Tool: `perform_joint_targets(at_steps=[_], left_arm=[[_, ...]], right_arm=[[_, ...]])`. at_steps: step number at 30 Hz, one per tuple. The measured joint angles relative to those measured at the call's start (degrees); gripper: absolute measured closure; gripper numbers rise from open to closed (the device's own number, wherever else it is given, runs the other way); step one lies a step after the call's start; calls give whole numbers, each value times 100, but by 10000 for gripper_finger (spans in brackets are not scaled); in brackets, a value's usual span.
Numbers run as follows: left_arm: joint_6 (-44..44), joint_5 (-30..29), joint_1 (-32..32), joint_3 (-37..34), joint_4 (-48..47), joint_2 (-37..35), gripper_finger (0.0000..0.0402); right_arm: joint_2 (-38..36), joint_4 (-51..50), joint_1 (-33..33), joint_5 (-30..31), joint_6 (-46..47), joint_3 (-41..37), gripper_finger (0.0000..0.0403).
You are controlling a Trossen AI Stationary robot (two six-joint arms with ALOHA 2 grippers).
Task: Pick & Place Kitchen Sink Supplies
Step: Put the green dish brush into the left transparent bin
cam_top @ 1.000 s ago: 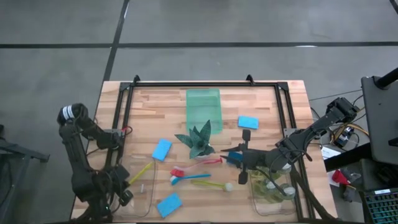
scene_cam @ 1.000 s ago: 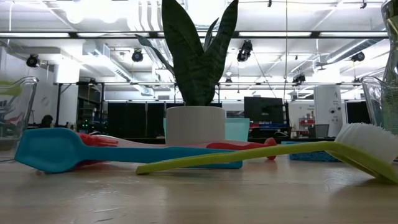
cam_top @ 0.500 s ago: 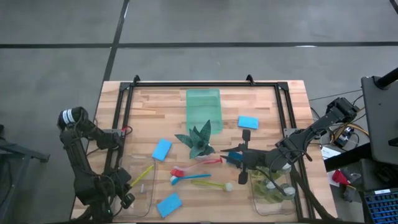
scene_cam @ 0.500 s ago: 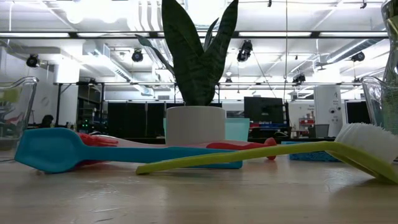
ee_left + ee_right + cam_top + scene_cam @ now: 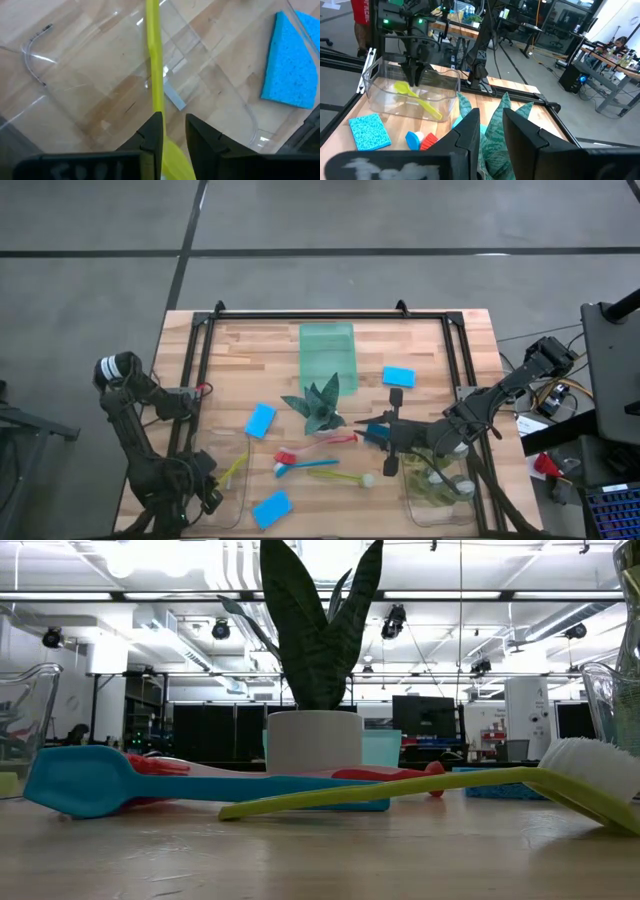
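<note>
From above, the left claw (image 5: 205,492) is hanging over the clear bin (image 5: 243,505) at the table's near left corner, its arm folding up from the base beside it. A yellow brush (image 5: 232,464) is leaning in that bin just ahead of the fingertips, and one blue sponge (image 5: 271,508) is lying just outside the bin wall. The right claw (image 5: 383,436) is reaching high across the table beside the spiky plant (image 5: 320,405), its arm stretching out long behind it. Whether it is gripping anything cannot be told. Red, blue and yellow-green brushes (image 5: 312,462) are lying crossed just in front of it, and soap bottles (image 5: 437,492) are sitting in a second bin (image 5: 474,516) under its wrist. At table height no claw is showing. The blue brush (image 5: 90,780), red brush (image 5: 400,773) and yellow-green brush (image 5: 400,790) are lying flat before the potted plant (image 5: 315,630). Through the left wrist, the left claw (image 5: 173,120) is standing narrowly parted. The thin yellow handle (image 5: 154,60) is running straight out from between the fingers over the bin's clear floor, not pinched, and the sponge (image 5: 290,65) is lying off to one side beyond the wall. Through the right wrist, the right claw (image 5: 491,112) is pointing at the plant's leaves (image 5: 495,127). Well beyond it the left claw (image 5: 415,75) is pointing down into the bin (image 5: 375,80), with the yellow brush (image 5: 420,102) slanting just beneath its tips.
</note>
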Motion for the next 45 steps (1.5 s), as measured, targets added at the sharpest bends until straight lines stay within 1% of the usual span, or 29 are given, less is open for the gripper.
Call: perform_joint_targets(at_steps=[5,8,10,13,15,16,18,20,21,24,29,35,40,45], left_arm=[[186,-12,2,62,-38,-54,313],[206,-158,20,84,-57,-222,309],[233,-323,25,112,-59,-402,310],[335,-738,26,172,-66,-707,312],[526,-1132,26,232,-66,-932,312],[637,-1445,26,266,-64,-1043,311],[1033,-2258,29,323,-17,-1234,312],[1653,-3035,70,390,141,-1399,312],[2030,-3266,121,437,265,-1468,312],[3292,-3483,379,515,693,-1590,312],[5359,-3357,1084,527,1897,-1584,312],[7366,-2593,1897,513,2940,-1250,314],[8463,-2004,2418,511,3533,-810,310],[9225,-1786,2750,511,4119,-379,299]], right_arm=[[0,0,0,0,0,0,316],[0,0,0,-1,-17,0,319],[0,0,0,-1,-20,0,324],[0,0,0,0,-20,0,331],[0,0,0,0,-20,0,334],[0,0,0,0,-20,0,335],[0,0,0,-1,-20,0,334],[0,0,0,0,-20,0,331],[0,0,0,0,-20,0,329],[0,0,0,0,-20,0,324],[0,-2,0,0,-20,0,317],[0,-7,0,0,-20,0,321],[0,-7,0,0,-61,0,332],[0,-7,0,-1,-108,0,333]])
